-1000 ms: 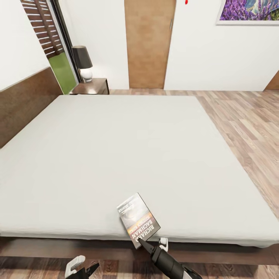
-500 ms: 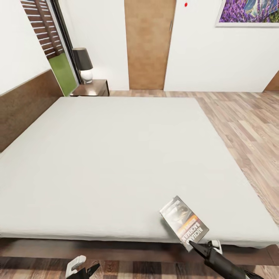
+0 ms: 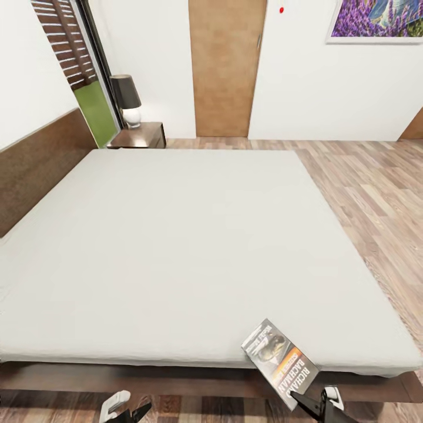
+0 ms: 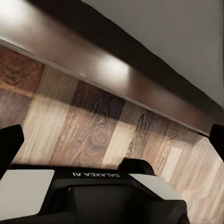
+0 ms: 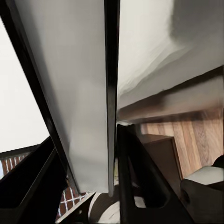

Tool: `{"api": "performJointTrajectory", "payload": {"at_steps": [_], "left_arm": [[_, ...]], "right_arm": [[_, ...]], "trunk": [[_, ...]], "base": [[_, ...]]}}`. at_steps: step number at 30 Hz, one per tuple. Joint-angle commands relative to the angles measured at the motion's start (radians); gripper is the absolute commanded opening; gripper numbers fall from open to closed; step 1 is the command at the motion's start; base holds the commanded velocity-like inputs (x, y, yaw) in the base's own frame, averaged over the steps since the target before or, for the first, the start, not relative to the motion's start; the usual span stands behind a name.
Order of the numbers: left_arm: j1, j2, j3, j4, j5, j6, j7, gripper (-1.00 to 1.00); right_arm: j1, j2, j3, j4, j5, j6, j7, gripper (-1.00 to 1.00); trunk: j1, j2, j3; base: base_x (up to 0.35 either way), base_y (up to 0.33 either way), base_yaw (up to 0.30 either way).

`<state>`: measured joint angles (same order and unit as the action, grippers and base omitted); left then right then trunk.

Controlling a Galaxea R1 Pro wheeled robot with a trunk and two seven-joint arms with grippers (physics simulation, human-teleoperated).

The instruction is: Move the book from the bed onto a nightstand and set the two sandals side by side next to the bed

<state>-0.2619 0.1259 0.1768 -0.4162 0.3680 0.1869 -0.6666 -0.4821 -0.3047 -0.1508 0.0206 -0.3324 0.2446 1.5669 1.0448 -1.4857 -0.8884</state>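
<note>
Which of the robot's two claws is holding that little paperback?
The right gripper, pinching the grey-and-orange paperback book at the bed's near edge; the left gripper is empty.

readable: "richard bachman" on the cover of the book (image 3: 281, 361); "galaxea ai", seen upside down, on the body of the left gripper (image 4: 112, 175).

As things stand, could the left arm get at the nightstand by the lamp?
Probably not. The left gripper hangs low at the bed's near edge, open over the floor, while the nightstand sits at the far corner beyond the whole mattress. The base would likely have to drive round first.
</note>
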Motion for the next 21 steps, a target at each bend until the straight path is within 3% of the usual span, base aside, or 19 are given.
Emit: {"api": "performJointTrajectory", "payload": {"at_steps": [1, 5, 16, 21], "left_arm": [[0.000, 0.000, 0.003, 0.001, 0.008, 0.010, -0.004, 1.00], [0.000, 0.000, 0.004, 0.010, 0.007, 0.008, -0.004, 1.00], [0.000, 0.000, 0.003, 0.022, 0.005, 0.008, -0.004, 1.00], [0.000, 0.000, -0.011, 0.023, 0.005, 0.008, -0.003, 1.00]], "right_arm": [[-0.001, 0.000, -0.013, 0.003, 0.024, 0.010, 0.004, -1.00], [-0.001, -0.001, -0.013, 0.005, 0.058, 0.009, 0.004, -1.00], [-0.001, -0.001, -0.013, 0.005, 0.065, 0.008, 0.004, -1.00], [-0.001, -0.001, -0.013, 0.005, 0.065, 0.008, 0.004, -1.00]], "trunk": [[-0.004, 0.007, 0.002], [-0.019, 0.035, 0.012], [-0.061, 0.112, 0.046], [-0.061, 0.112, 0.052]], "base": [[0.000, 0.000, 0.000], [0.000, 0.000, 0.000], [0.000, 0.000, 0.000], [0.000, 0.000, 0.000]]}}
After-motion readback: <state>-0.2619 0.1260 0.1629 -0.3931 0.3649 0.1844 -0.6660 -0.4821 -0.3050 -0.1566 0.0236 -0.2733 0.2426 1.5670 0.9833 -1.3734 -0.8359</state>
